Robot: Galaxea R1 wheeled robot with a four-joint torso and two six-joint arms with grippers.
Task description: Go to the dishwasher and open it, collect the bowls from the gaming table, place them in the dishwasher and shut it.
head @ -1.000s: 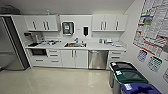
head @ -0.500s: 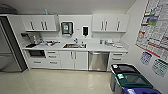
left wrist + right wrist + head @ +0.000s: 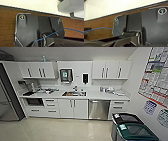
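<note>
Kitchenette wall: a run of white lower cabinets (image 3: 72, 108) and white upper cabinets (image 3: 37, 70) stands ahead of me across a pale shiny floor (image 3: 55, 129).
Refrigerator: a tall grey one (image 3: 6, 97) closes the counter run at its left end.
Dishwasher: its stainless-steel front (image 3: 99, 109) sits under the counter, right of the double doors below the sink; door shut, bar handle along the top edge.
Bins: two stand near me on the right, by the wall with posters (image 3: 156, 77). The green-rimmed bin (image 3: 136, 133) is nearest, the black-lidded bin (image 3: 125, 118) just behind it, touching or nearly so. I cannot see inside either.
Sink: the basin (image 3: 74, 93) is set in the white countertop (image 3: 100, 95); something brownish lies in it, too blurred to name.
Counter clutter: small items (image 3: 110, 90) sit above the dishwasher; I cannot make out what they are.
My fingers: on both arms, I cannot tell whether they are spread or closed.
</note>
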